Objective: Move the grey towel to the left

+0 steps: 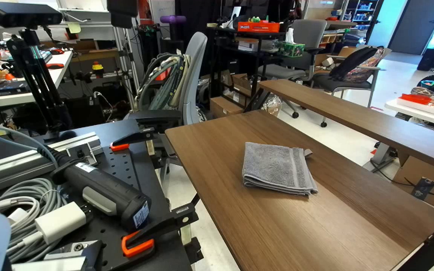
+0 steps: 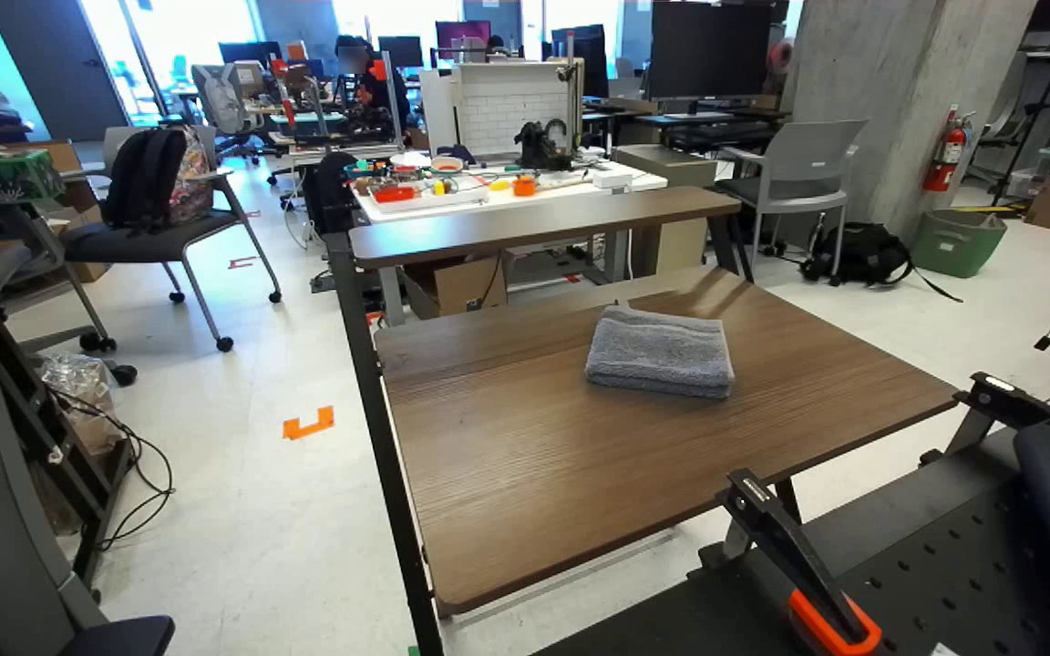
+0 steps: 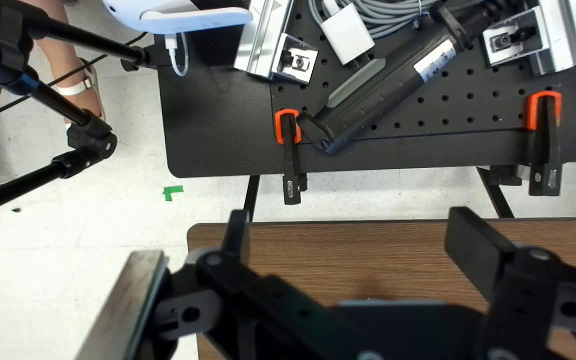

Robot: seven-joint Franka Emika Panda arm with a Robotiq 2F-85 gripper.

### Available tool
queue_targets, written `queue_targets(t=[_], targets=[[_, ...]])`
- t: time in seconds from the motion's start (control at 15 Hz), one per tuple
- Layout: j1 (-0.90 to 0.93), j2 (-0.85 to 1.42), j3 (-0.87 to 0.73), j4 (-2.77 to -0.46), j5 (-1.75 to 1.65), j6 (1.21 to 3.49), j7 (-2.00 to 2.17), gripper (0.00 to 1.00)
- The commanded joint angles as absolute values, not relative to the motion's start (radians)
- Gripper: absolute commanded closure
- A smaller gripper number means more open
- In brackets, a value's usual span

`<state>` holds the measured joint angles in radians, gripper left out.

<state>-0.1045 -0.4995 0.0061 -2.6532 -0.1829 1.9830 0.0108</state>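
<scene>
Grey folded square cloth towel lies flat on the brown wooden tabletop (the black cylindrical tool bears an illegible white label); only the wrist view shows the black gripper, spread wide.

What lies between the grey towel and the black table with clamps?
From the grey towel, an exterior view shows brown tabletop, then a strip of pale floor.

Grey towel: one, there on the brown tabletop!
Orange-and-black clamps: two, right beside the tabletop!
Fire extinguisher: one, well apart from the tabletop!
</scene>
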Motion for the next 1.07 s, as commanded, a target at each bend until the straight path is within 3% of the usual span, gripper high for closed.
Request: queue_targets(t=[0.0, 0.47, 1.0], targets=[[-0.091, -0.499, -0.006, -2.652, -0.189, 1.980, 0.016, 0.00], [-0.091, -0.499, -0.006, -2.652, -0.189, 1.980, 0.016, 0.00], [-0.015, -0.280, 0.010, -2.584, -0.102, 2.223, 0.015, 0.00]])
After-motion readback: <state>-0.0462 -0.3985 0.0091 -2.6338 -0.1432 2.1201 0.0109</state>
